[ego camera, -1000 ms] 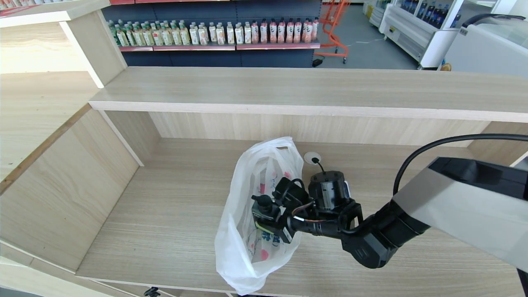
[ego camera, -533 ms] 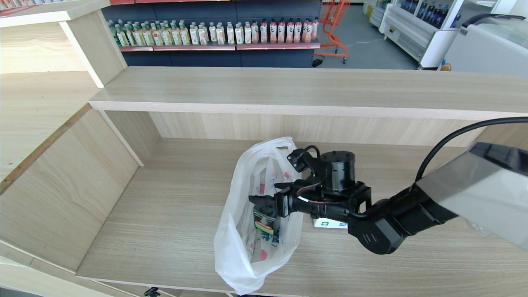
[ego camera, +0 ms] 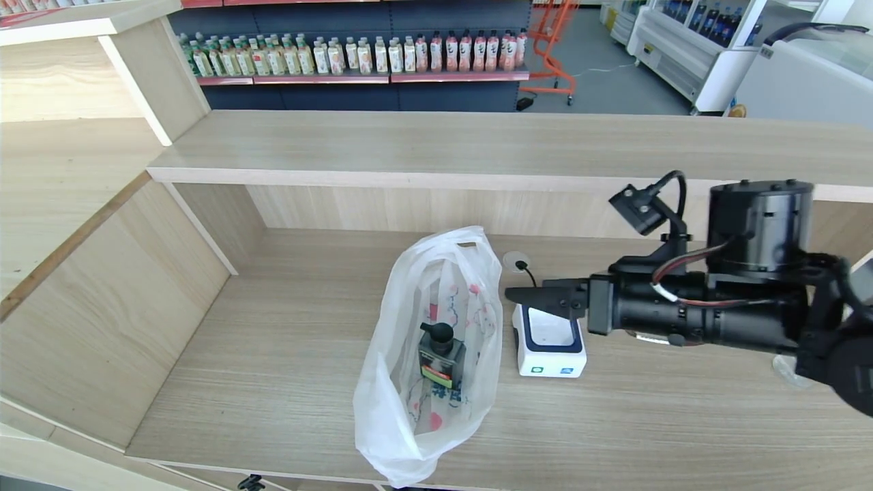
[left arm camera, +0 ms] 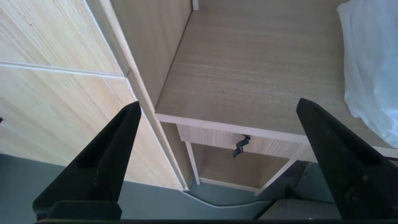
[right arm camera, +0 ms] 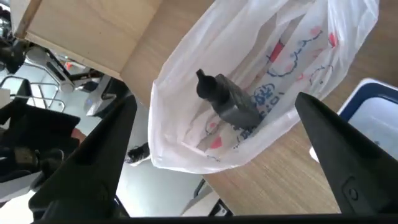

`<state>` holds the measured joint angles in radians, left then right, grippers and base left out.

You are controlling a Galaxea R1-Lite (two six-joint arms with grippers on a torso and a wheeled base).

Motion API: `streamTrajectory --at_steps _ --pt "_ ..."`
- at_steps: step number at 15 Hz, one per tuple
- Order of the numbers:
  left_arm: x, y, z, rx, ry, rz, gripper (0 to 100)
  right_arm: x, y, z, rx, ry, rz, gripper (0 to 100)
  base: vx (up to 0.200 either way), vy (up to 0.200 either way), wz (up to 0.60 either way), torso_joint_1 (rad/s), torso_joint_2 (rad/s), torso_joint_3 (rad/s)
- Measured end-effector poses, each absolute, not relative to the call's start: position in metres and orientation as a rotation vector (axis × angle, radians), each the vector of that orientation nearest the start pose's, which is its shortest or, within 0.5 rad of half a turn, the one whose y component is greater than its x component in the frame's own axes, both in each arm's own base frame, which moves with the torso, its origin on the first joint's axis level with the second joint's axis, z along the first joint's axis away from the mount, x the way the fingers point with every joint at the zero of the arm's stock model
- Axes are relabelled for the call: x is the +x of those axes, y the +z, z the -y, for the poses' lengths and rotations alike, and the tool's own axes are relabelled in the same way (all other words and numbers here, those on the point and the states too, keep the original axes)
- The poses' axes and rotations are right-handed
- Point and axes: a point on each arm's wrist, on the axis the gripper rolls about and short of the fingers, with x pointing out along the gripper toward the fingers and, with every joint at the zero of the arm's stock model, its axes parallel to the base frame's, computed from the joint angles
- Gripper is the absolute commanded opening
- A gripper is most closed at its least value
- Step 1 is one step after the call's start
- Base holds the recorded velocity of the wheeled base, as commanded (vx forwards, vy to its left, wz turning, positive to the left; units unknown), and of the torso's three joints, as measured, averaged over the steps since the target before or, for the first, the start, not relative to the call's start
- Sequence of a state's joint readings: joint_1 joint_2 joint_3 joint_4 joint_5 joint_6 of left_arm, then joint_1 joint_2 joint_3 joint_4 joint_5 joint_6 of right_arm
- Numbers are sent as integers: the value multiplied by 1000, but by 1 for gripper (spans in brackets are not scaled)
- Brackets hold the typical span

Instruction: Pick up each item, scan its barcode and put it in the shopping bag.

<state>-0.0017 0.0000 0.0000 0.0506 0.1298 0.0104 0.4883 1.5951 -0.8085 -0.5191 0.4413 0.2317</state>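
From the head view, looks down on a pale wooden counter (ego camera: pixel 273 354). Shows the right gripper (ego camera: pixel 520 297) held level above it, side-on, fingers pointing toward the shopping bag (ego camera: pixel 392 409). Places a white and blue scanner (ego camera: pixel 550 351) just below the fingers, apparently clear of them. Puts the white plastic bag just past the fingertips, standing open beside the scanner. Reveals a dark bottle (ego camera: pixel 440 354) with a black pump top inside the bag, below and ahead of the hand, apart from it; cannot tell whether standing or leaning. Catches a black cable (ego camera: pixel 526 271) on the counter behind the scanner, on the far side of the fingers.

From the right wrist view, looks out between two black fingers (right arm camera: pixel 93 162) of the right gripper (right arm camera: pixel 216 99), spread wide with nothing between them. Frames the open mouth of the shopping bag (right arm camera: pixel 180 118) straight ahead, with the bottle (right arm camera: pixel 233 102) inside against the bag's printed side. Glimpses a corner of the scanner (right arm camera: pixel 376 106) next to one finger.

From the left wrist view, shows the left gripper (left arm camera: pixel 219 104) likewise spread wide and holding nothing. Looks past its fingers (left arm camera: pixel 99 162) to the near edge of the counter (left arm camera: pixel 249 68), apart from the hand. Catches a fold of the shopping bag (left arm camera: pixel 373 56) beyond one finger, clear of it
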Motion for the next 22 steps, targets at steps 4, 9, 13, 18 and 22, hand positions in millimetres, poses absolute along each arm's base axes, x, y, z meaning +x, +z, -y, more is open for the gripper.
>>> streamTrajectory --at_steps 4,9,13,18,22 --pt "-23 70 -3 14 128 -51 100 184 219 -60 107 687 -369 100 0 0 0 0 0 0" --pt "-23 70 -3 14 128 -51 100 157 221 -30 106 555 -310 100 0 0 0 0 0 0" --pt "-23 70 -3 9 129 -51 100 150 218 -27 107 541 -304 100 -150 0 0 5 2 -1" --pt "-23 70 -3 11 129 -51 100 149 216 -27 105 517 -313 100 -120 0 0 -1 -1 3" --pt "-23 70 -3 15 129 -51 100 149 212 -23 111 473 -347 100 0 -150 0 4 -2 2"
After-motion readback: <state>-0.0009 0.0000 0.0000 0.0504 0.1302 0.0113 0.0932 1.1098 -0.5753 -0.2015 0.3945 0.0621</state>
